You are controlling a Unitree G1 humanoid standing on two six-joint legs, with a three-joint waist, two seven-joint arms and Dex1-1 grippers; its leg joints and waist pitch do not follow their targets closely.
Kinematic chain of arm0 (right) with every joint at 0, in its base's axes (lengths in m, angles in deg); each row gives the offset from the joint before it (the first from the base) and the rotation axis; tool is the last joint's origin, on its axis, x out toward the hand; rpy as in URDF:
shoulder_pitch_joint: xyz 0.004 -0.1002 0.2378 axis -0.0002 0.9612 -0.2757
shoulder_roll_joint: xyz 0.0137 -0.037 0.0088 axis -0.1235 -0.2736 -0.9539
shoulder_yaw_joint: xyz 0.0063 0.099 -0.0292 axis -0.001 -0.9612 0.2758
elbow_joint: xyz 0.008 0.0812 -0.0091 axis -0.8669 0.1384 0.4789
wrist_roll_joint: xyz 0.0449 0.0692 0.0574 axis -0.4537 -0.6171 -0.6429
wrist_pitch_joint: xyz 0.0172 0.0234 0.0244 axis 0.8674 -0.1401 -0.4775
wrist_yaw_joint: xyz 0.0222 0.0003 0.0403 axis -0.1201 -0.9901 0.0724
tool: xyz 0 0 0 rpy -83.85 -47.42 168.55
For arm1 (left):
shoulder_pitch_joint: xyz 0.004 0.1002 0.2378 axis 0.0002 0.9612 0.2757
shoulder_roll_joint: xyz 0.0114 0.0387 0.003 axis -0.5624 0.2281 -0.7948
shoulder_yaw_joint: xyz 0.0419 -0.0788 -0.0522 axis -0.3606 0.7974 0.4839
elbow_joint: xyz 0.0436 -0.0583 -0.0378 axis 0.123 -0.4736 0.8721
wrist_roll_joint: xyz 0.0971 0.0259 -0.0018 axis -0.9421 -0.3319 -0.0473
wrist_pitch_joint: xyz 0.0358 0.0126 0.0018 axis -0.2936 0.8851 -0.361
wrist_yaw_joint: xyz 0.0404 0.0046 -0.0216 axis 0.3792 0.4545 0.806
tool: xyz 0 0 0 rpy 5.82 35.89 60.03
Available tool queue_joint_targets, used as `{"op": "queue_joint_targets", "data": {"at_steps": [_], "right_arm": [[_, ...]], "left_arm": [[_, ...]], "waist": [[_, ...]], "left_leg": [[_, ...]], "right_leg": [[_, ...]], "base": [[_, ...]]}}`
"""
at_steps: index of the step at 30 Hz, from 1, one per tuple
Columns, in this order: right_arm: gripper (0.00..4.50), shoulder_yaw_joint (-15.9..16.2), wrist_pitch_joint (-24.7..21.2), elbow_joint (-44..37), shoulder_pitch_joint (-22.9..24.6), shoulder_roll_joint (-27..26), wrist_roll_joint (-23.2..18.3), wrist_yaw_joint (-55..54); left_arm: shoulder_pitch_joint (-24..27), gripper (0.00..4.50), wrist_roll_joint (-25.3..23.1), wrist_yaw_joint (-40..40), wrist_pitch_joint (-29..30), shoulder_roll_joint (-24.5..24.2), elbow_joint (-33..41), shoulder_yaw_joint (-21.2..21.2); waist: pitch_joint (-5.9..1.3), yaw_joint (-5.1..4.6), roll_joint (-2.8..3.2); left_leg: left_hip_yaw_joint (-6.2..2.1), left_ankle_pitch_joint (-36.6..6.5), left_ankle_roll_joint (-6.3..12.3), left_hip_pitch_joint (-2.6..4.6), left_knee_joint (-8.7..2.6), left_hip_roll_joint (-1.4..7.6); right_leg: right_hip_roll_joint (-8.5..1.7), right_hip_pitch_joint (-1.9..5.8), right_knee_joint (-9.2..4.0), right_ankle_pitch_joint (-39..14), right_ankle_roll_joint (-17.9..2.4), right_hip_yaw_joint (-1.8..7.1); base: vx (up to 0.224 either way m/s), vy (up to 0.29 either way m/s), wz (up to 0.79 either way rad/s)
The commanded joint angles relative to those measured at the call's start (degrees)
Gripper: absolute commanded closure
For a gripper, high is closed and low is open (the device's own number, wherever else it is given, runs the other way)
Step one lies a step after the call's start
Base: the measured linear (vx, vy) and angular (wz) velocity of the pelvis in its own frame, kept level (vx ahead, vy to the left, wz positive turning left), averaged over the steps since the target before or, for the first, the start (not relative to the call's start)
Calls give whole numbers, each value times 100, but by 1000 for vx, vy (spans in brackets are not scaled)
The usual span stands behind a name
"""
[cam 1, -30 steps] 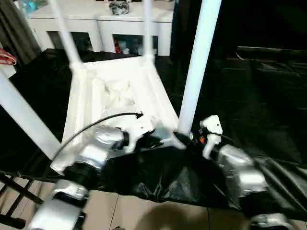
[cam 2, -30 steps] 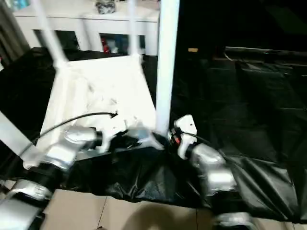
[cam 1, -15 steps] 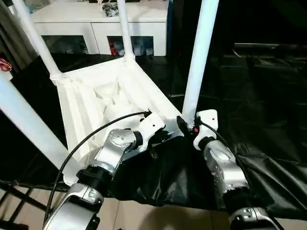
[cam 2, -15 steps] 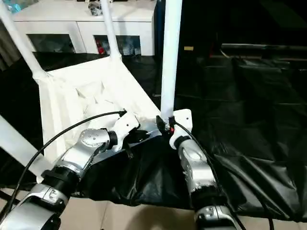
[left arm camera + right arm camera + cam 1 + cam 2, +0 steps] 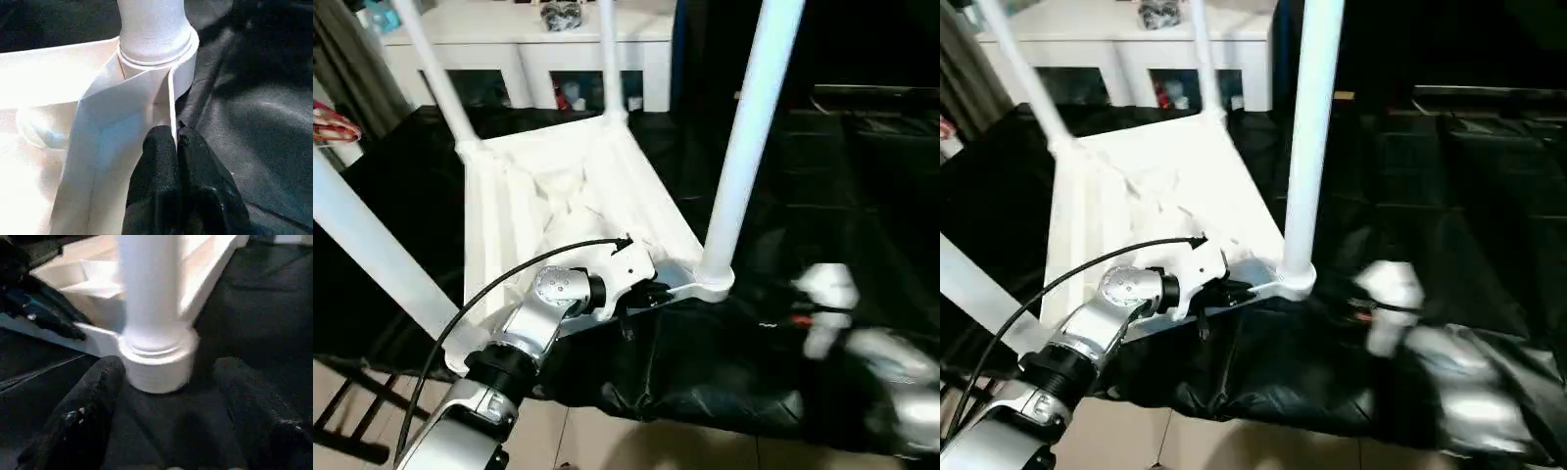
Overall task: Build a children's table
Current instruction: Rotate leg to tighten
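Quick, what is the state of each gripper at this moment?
Left gripper: shut on the table rim.
Right gripper: open, holding nothing, facing the leg socket.

A wrinkled black plastic sheet [image 5: 822, 176] covers the work area over a beige tiled floor [image 5: 636, 446], with a low white cabinet with glass doors [image 5: 524, 44] along the far side, a grey curtain [image 5: 347, 69] at its left and darkness beyond at the right.
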Motion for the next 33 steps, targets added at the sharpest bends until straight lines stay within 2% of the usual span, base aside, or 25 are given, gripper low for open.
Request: {"op": "queue_joint_targets", "data": {"at_steps": [1,2,4,5,9,10,11,12,13,14,15,16,18,19,21,23,25,27,28,29,30,31,32,33], "right_arm": [[119,-246,-184,-308,59,176,-347,215],[119,-321,-212,-304,67,241,-400,215],[119,-440,-208,-265,57,282,-351,98],[119,-476,-222,-247,29,259,-313,-30],[119,-587,-256,-27,-121,179,-175,-541],[119,-602,-289,34,-172,153,-114,-707],[119,-609,-317,83,-218,124,-54,-859],[119,-605,-330,84,-235,100,-50,-902],[119,-589,-367,79,-282,26,-47,-1017],[119,-558,-367,78,-315,-39,-4,-1100],[119,-536,-365,76,-335,-81,27,-1153],[119,-487,-353,82,-369,-179,87,-1268],[119,-449,-352,80,-389,-268,117,-1393],[119,-407,-337,79,-393,-330,130,-1478],[119,-284,-304,37,-351,-486,168,-1614],[119,-255,-299,20,-332,-531,173,-1643],[112,-228,-310,-14,-315,-618,191,-1701],[112,-180,-327,-90,-276,-736,206,-1755],[112,-124,-336,-142,-255,-815,214,-1786],[112,-62,-339,-179,-238,-871,215,-1808],[112,-24,-335,-182,-246,-906,227,-1836],[112,7,-329,-185,-250,-928,231,-1867],[112,22,-322,-168,-267,-945,239,-1888],[112,31,-314,-149,-286,-962,243,-1903]], "left_arm": [[-4,450,40,-355,-224,-68,4,-190],[14,450,79,-496,-297,-102,13,-214],[76,450,229,-875,-407,-161,101,-256],[97,450,300,-1042,-439,-178,146,-279],[111,450,456,-1574,-700,-222,179,-401],[100,450,523,-1721,-812,-206,156,-420],[92,450,619,-1862,-886,-174,152,-418],[77,450,656,-1920,-946,-156,140,-417],[30,450,767,-2088,-1129,-100,102,-413],[-14,450,789,-2183,-1194,-94,50,-419],[-44,450,792,-2239,-1230,-95,11,-424],[-131,450,705,-2171,-1435,-108,-176,-406],[-195,450,641,-2126,-1516,-146,-330,-384],[-244,450,557,-2008,-1681,-186,-466,-356],[-290,450,470,-1727,-1834,-323,-660,-195],[-265,450,546,-1762,-1727,-379,-619,-120],[-203,406,640,-1835,-1590,-488,-510,-17],[-39,395,831,-1986,-1237,-674,-172,122],[124,392,1021,-2129,-857,-825,187,217],[299,384,1208,-2239,-500,-961,575,291],[440,384,1361,-2356,-141,-1081,922,312],[540,364,1483,-2439,122,-1178,1171,307],[609,364,1547,-2505,336,-1261,1357,282],[667,357,1587,-2566,504,-1337,1513,247]], "waist": [[-323,19,-179],[-322,18,-206],[-338,36,-187],[-343,41,-217],[-353,100,-190],[-364,136,-191],[-361,143,-183],[-357,158,-179],[-350,178,-192],[-348,186,-174],[-347,195,-182],[-351,215,-166],[-349,229,-177],[-336,220,-186],[-345,203,-196],[-342,190,-191],[-346,117,-196],[-356,77,-201],[-349,27,-185],[-353,22,-200],[-341,-4,-216],[-343,-1,-197],[-325,1,-200],[-296,-4,-223]], "left_leg": [[34,-996,762,-30,-306,47],[40,-965,787,-35,-300,48],[43,-791,822,-35,-279,48],[47,-757,826,-36,-278,50],[56,-628,815,-15,-262,60],[70,-622,806,26,-252,71],[74,-631,794,36,-253,78],[81,-658,776,24,-253,73],[85,-705,758,18,-260,67],[85,-727,749,16,-264,65],[88,-767,725,14,-270,64],[87,-828,695,25,-271,72],[99,-955,624,41,-282,66],[94,-964,603,9,-291,52],[85,-1023,560,-1,-301,47],[75,-1041,514,-18,-316,48],[73,-985,516,-31,-314,40],[65,-939,530,-51,-317,49],[62,-883,558,-68,-322,46],[64,-879,551,-50,-320,60],[65,-877,584,-65,-324,61],[71,-924,564,-38,-322,73],[85,-1004,556,-9,-327,82],[104,-1117,534,-3,-331,62]], "right_leg": [[-203,329,-395,-1450,-1022,142],[-200,323,-397,-1433,-1019,142],[-205,303,-369,-1287,-1090,134],[-198,304,-357,-1213,-1131,130],[-199,277,-323,-1055,-1187,136],[-197,255,-319,-969,-1221,148],[-191,240,-307,-912,-1259,154],[-187,251,-300,-880,-1276,153],[-187,261,-298,-937,-1248,148],[-192,263,-301,-980,-1226,147],[-202,265,-310,-1057,-1174,143],[-211,256,-314,-1123,-1141,145],[-210,250,-322,-1195,-1106,146],[-212,262,-326,-1233,-1056,137],[-220,276,-330,-1367,-943,126],[-240,285,-328,-1445,-909,123],[-235,293,-316,-1328,-938,121],[-251,313,-282,-1229,-997,117],[-234,306,-273,-1140,-1060,105],[-240,299,-261,-1096,-1116,107],[-235,295,-249,-1069,-1204,108],[-235,278,-242,-1093,-1230,112],[-233,252,-243,-1191,-1278,126],[-202,229,-279,-1384,-1236,133]], "base": [[0,0,0],[0,0,0],[0,0,0],[0,0,0],[0,0,0],[0,0,0],[0,0,0],[0,0,0],[0,0,0],[0,0,0],[0,0,0],[0,0,0],[0,0,0],[0,0,0],[0,0,0],[0,0,0],[0,0,0],[0,0,0],[0,0,0],[0,0,0],[0,0,0],[0,0,0],[0,0,0],[0,0,0]]}}
